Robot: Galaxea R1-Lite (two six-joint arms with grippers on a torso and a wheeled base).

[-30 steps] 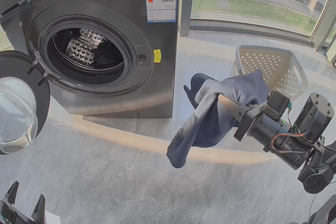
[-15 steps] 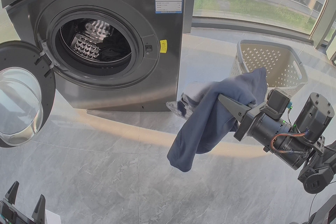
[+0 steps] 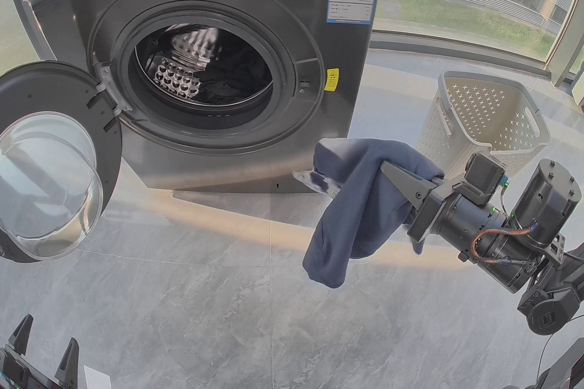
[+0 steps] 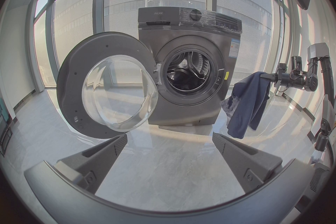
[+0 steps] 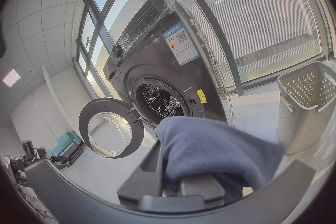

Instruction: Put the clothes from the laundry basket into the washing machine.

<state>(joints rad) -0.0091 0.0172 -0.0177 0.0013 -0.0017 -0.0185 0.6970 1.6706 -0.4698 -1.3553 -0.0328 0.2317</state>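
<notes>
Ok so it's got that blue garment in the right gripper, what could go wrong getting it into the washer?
The navy garment hangs low from the right gripper, so its loose end may snag on the rim of the washing machine opening or trail outside. Much of it only drapes over the gripper, so it could slip to the floor on the way.
</notes>
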